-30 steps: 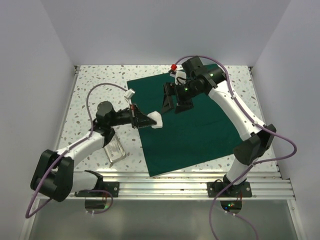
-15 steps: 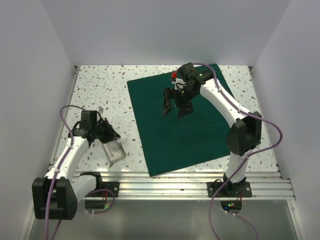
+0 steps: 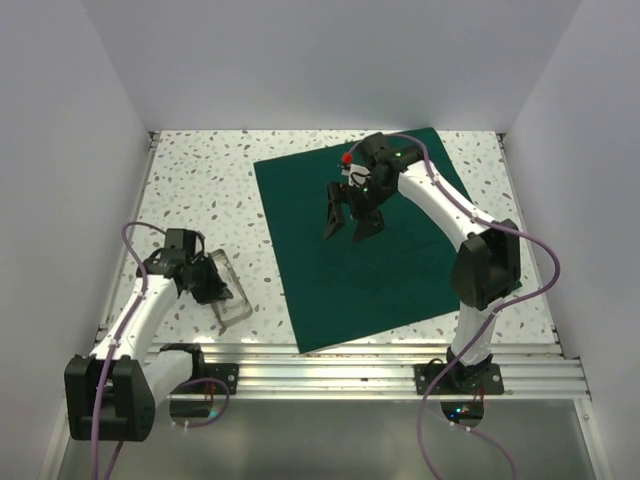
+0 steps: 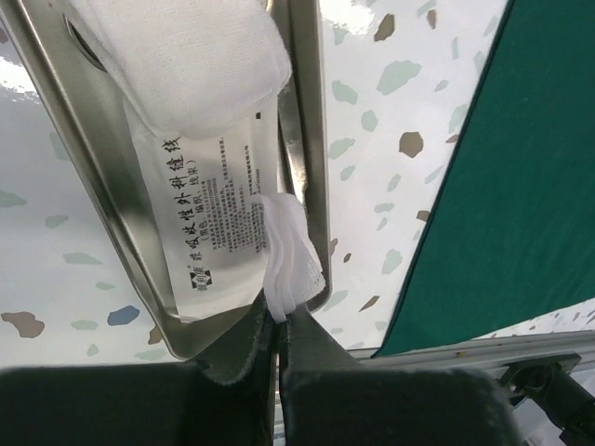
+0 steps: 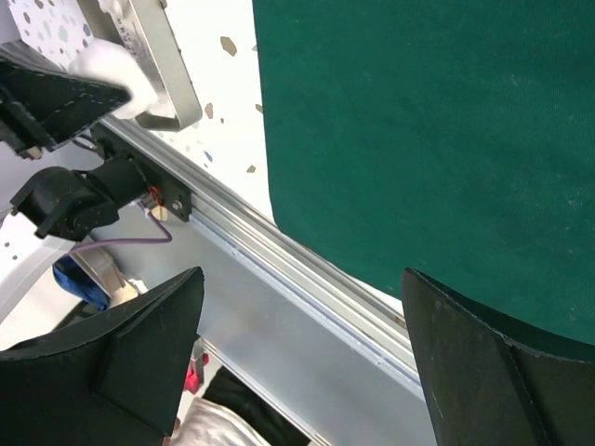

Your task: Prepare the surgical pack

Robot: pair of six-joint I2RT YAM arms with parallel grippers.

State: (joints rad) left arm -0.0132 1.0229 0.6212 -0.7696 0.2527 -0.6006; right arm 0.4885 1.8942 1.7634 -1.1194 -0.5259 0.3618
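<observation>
White packet (image 4: pixel 209 223) in tray (image 4: pixel 307 139) near surgical pack (image 4: pixel 521 186) bears Chinese print.

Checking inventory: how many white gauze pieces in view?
2: large gauze roll in the tray; small folded gauze pinched by the left end effector. More may be hidden.

Steel tray (image 4: pixel 305 139), packet (image 4: pixel 209 214), perhaps gauze (image 4: pixel 290 249)

left claw (image 4: pixel 279 322) — gauze (image 4: pixel 290 260) carried from cloth (image 3: pixel 390 260) to tray (image 4: pixel 305 111) | right elbow (image 3: pixel 485 265) — drawn in
</observation>
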